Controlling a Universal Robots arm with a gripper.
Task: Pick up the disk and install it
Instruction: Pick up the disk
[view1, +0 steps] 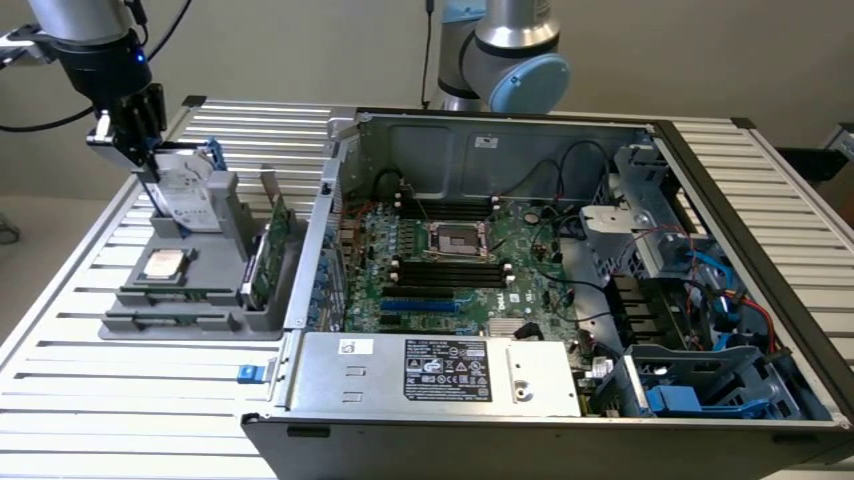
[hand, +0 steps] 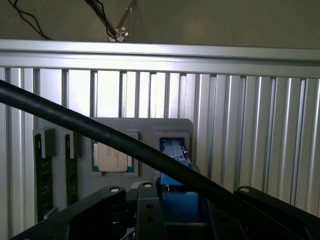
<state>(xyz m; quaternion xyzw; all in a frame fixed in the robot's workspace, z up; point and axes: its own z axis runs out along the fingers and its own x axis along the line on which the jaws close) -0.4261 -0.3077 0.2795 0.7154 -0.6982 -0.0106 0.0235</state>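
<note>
Logging gripper (view1: 147, 158) clamped on disk (view1: 188, 203), we note it stands upright straight below, long axis vertical, in holder (view1: 187, 322).

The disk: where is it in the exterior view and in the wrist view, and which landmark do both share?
Exterior view: the disk stands upright in the grey holder at the exterior view's left.
Wrist view: the disk's blue carrier shows close to the camera.
Shared landmark: the square silver chip in that holder.
</note>
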